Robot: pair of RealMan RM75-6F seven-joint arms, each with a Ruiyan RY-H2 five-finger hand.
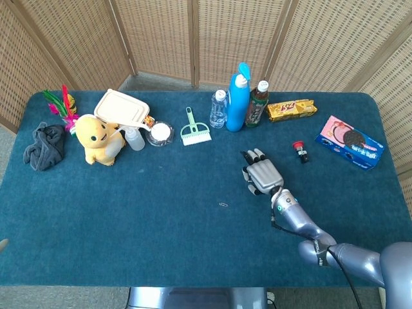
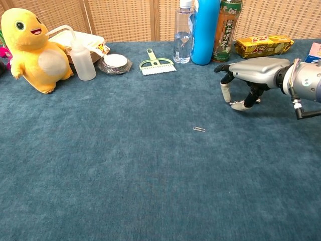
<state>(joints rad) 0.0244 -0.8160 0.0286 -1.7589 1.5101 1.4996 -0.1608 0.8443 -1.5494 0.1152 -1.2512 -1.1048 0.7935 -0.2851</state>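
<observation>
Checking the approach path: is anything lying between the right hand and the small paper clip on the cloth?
Nothing visible: only bare blue cloth lies between the right hand and the paper clip.

a worktop [image 1: 96, 212] covered in dark blue-green cloth stands before folding woven-wicker screens [image 1: 161, 38] with wooden frames, grey floor [image 1: 154, 80] showing beneath them, in even, soft light.

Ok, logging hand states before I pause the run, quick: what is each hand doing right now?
Left hand: only a fingertip in view, at the head camera's left edge.
Right hand: open, holding nothing, palm down, fingers apart with tips at the blue table.
</observation>
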